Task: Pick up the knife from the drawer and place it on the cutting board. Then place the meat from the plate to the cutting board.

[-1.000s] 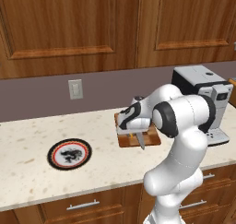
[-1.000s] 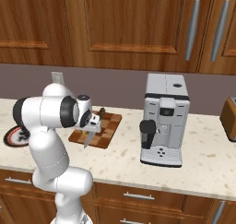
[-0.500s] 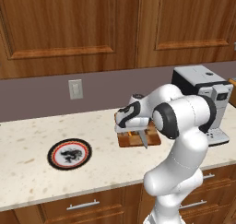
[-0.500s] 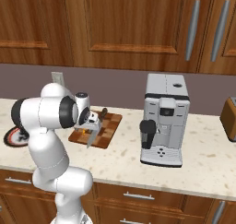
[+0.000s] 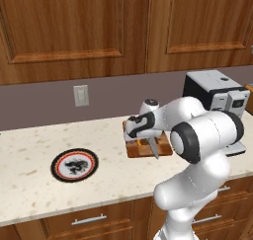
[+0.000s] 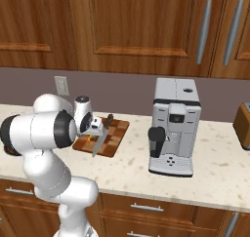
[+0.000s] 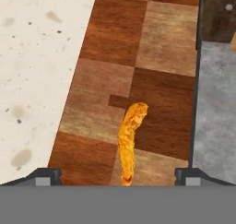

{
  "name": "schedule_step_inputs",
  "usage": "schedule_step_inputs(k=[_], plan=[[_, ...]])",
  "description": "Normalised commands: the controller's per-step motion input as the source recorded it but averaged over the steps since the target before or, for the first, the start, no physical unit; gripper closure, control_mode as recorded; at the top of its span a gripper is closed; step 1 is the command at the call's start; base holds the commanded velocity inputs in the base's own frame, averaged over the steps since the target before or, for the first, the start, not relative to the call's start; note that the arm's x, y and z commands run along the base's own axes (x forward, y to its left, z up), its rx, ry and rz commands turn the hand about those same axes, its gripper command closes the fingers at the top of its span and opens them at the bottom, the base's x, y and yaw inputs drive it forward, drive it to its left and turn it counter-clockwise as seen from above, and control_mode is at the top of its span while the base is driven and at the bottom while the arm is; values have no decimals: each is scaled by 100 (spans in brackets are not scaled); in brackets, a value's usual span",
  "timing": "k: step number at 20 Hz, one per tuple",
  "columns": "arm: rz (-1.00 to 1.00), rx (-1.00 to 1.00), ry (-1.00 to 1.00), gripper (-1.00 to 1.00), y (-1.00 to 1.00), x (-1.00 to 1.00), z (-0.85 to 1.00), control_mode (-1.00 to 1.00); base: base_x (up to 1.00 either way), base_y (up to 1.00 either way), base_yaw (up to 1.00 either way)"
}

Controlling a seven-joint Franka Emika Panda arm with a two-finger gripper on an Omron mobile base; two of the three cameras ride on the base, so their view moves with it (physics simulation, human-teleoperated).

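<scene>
The checkered cutting board (image 5: 164, 148) (image 6: 116, 131) (image 7: 115, 43) lies on the counter in front of the arm. On it rests the meat (image 7: 131, 138) (image 6: 88, 138), an orange strip. The knife (image 7: 214, 108) (image 6: 98, 144) lies beside it, its dark handle toward the wall and its blade tip past the board's front edge. My gripper (image 7: 117, 176) (image 5: 136, 134) hovers low over the meat, open, a fingertip on each side and nothing held. The plate (image 5: 74, 165) sits bare to the left. I cannot tell which closed front below is the drawer.
A coffee machine (image 6: 173, 126) (image 5: 217, 93) stands right of the board. A toaster (image 6: 242, 125) sits at the far right edge. A wall outlet (image 5: 81, 95) is behind the plate. Closed drawer fronts (image 5: 89, 219) run under the counter.
The gripper has stayed open over the board, above the meat, which still lies on the wood. The hand has risen slightly.
</scene>
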Motion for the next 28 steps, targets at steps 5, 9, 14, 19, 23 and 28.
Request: schedule_step_inputs(k=[5, 9, 14, 19, 23, 28], plan=[[0, 0, -13, -100, 0, -33, 23, -100, 0, 0, 0], [0, 0, -10, -100, 0, -22, 23, -100, 0, 0, 0], [0, 0, -5, -100, 0, -15, 45, -100, 0, 0, 0], [0, 0, -5, -100, 0, -30, 52, -100, 0, 0, 0], [0, 0, -5, -100, 0, -34, 43, -100, 0, 0, 0], [0, 0, -10, -100, 0, -42, 34, -100, 0, 0, 0]])
